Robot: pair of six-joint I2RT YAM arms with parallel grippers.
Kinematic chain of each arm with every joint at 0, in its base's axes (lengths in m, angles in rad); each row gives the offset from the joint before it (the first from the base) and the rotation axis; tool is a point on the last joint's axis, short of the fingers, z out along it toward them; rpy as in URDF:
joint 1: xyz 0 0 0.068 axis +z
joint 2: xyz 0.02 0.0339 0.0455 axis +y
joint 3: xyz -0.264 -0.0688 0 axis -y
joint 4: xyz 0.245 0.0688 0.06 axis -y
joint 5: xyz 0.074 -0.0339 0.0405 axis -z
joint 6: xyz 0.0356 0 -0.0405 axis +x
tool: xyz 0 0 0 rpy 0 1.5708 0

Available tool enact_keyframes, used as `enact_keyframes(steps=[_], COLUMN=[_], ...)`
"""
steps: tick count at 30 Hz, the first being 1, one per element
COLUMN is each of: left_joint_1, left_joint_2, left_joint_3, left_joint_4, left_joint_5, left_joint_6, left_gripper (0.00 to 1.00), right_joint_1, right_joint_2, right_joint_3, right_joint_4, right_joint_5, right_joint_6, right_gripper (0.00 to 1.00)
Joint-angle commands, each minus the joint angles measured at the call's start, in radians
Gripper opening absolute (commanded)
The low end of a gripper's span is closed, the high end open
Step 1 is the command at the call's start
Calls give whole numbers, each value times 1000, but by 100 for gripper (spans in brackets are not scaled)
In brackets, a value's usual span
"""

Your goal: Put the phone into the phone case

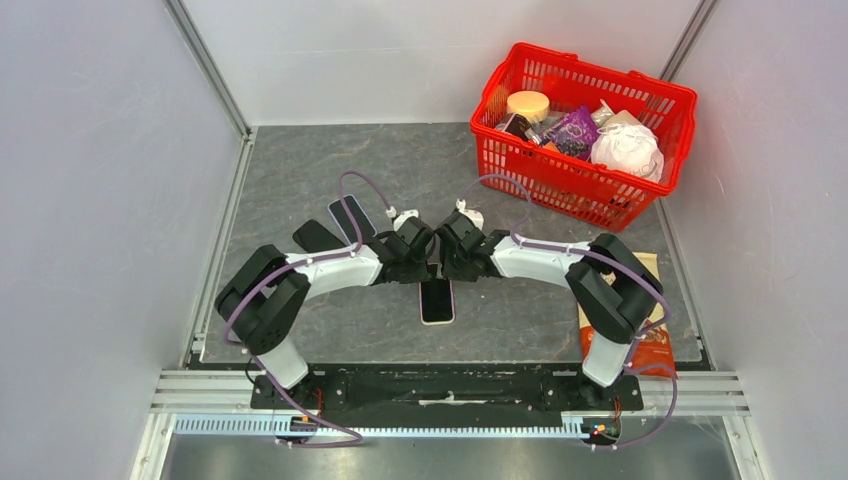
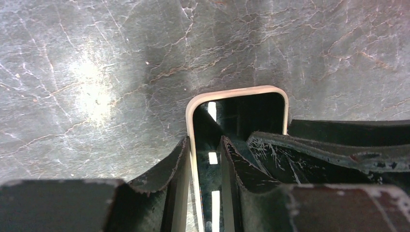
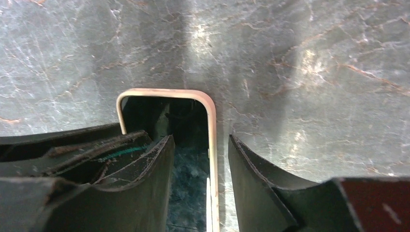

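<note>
Phone looks stiff, slick and breakable in its springy case, left fingers and right fingers apart astride the rims, so press edges only.

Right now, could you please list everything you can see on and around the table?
phone in case: 1, black screen with cream rim, table centre
flat dark slabs: 2, black, left of centre; phone or case, cannot tell
basket: 1, red, far right corner
jar: 1, yellow lid, in basket
pouch: 1, purple, in basket
bag: 1, white, crumpled, in basket
snack packet: 1, orange, near right edge, partly under the right arm
table: 1, grey
left claw: 1, black, astride one long edge of the case
right claw: 1, black, astride the other edge
</note>
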Motion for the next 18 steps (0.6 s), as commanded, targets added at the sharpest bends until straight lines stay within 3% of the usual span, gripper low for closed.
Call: enact_keyframes(steps=[1,4,9,11,16,18], left_joint_1=[-11,-15,-14,-14,-21,-38], left_joint_2=[184,172,85,38,-88,-128], left_joint_3=[-56,-49,2,26,53,54], left_joint_4=[-56,-52,-94,-113,-125,-123], left_joint_5=[-36,-39,-58,-62,-53,-50], left_joint_6=[-15,-20,6,18,51,62], left_gripper=[2,2,14,24,60,68], right_joint_1=[65,51,0,-13,-30,-33], right_joint_2=[-30,-73,-199,-271,-448,-503], right_joint_3=[-49,-79,-120,-129,-149,-163], right_joint_4=[-100,-83,-73,-84,-137,-152], right_joint_5=[50,31,-14,-11,48,69], right_joint_6=[-13,-9,-22,-27,-21,-17], right_gripper=[53,57,66,71,85,90])
